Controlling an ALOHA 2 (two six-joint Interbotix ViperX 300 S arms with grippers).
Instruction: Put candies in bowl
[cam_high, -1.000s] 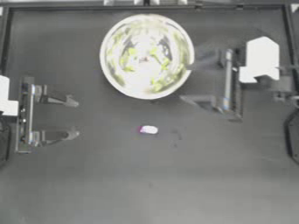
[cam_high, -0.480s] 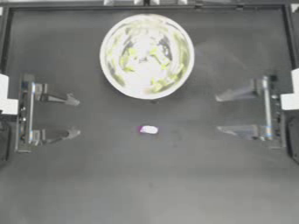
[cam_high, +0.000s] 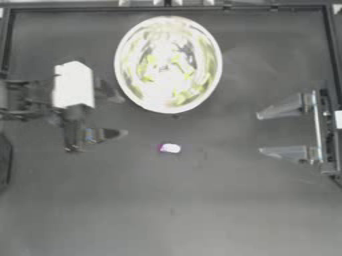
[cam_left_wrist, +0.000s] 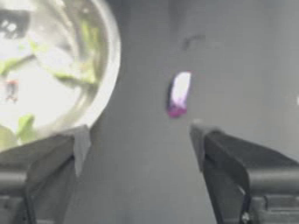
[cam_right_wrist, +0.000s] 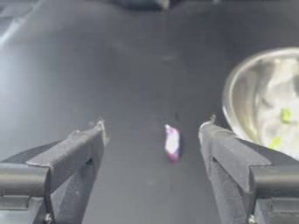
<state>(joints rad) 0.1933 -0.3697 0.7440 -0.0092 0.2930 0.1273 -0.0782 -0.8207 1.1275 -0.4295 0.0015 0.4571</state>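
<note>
The left gripper is holding its jaws spread wide with nothing between them, and it is hanging over the table just beside the bowl, on the bowl's left-arm side and slightly toward the lone candy. The right gripper is likewise gaping wide and gripping nothing, sitting well apart from the bowl out by the right arm's edge of the table. Both wrist views are looking straight at the purple-and-white candy, which is lying flat on the table near the bowl, just off its rim on the side away from the table's far edge. Yellow-green shapes are showing inside the bowl, so most of the job seems done and this candy looks like the last one out. The step in hand appears to be the approach. The next move calls for lowering the nearer left jaws astride the candy and closing gently on so small a thing.
</note>
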